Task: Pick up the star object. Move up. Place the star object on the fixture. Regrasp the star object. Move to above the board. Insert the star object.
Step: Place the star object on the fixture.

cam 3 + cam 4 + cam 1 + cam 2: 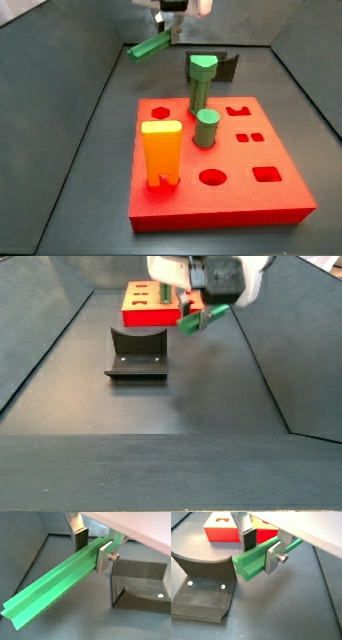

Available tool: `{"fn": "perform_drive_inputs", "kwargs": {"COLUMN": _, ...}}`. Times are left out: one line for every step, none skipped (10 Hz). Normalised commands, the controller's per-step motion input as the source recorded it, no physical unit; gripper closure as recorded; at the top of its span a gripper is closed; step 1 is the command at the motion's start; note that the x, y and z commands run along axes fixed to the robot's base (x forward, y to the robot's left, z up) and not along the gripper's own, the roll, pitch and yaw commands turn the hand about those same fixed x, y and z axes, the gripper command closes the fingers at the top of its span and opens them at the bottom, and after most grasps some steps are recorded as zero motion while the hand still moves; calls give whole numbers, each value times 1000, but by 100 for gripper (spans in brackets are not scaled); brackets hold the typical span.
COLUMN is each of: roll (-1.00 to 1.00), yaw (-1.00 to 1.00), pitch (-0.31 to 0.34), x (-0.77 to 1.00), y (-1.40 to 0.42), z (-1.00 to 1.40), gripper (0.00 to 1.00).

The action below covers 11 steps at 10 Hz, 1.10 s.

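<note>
The star object [53,587], a long green ridged bar, is held clear of the floor between the fingers of my gripper [93,549], which is shut on it near one end. Both wrist views show the bar lying roughly level, its star-shaped end [250,566] showing. In a side view the gripper [171,15] holds the bar [151,46] in the air behind the red board [254,180]. The dark fixture [201,587] stands on the floor close beside the bar. Another side view shows the gripper [214,281], the bar [203,318] and the fixture [136,351].
On the board stand a tall green pentagon-topped peg [201,80], a shorter green cylinder [207,128] and an orange-yellow block [160,150]. Several shaped holes are open. Dark sloping walls [54,326] close in the grey floor on both sides.
</note>
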Motion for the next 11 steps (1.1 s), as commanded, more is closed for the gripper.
{"fn": "perform_drive_inputs", "kwargs": {"roll": -127, "yaw": -10, "pitch": 23, "x": -33, "y": 1, "z": 1000, "gripper": 100}}
{"fn": "perform_drive_inputs", "kwargs": {"roll": -142, "yaw": -18, "pitch": 24, "x": -37, "y": 4, "z": 1000, "gripper": 100}}
{"fn": "perform_drive_inputs", "kwargs": {"roll": -165, "yaw": -23, "pitch": 25, "x": -38, "y": 5, "z": 926, "gripper": 100}}
{"fn": "perform_drive_inputs", "kwargs": {"roll": -168, "yaw": -26, "pitch": 28, "x": -38, "y": 8, "z": 849, "gripper": 100}}
{"fn": "perform_drive_inputs", "kwargs": {"roll": -157, "yaw": -31, "pitch": 31, "x": -26, "y": 5, "z": 649, "gripper": 100}}
{"fn": "perform_drive_inputs", "kwargs": {"roll": -157, "yaw": -33, "pitch": 35, "x": -22, "y": 2, "z": 566, "gripper": 100}}
{"fn": "perform_drive_inputs", "kwargs": {"roll": -155, "yaw": -36, "pitch": 42, "x": -12, "y": 7, "z": 399, "gripper": 100}}
{"fn": "perform_drive_inputs", "kwargs": {"roll": -153, "yaw": -36, "pitch": 52, "x": -7, "y": 4, "z": 273, "gripper": 100}}
{"fn": "perform_drive_inputs", "kwargs": {"roll": 9, "yaw": 1000, "pitch": 11, "x": 1000, "y": -626, "z": 171, "gripper": 100}}
{"fn": "perform_drive_inputs", "kwargs": {"roll": 17, "yaw": 1000, "pitch": 18, "x": 981, "y": -605, "z": 94, "gripper": 100}}
{"fn": "perform_drive_inputs", "kwargs": {"roll": 44, "yaw": 1000, "pitch": 40, "x": 860, "y": -368, "z": 22, "gripper": 100}}
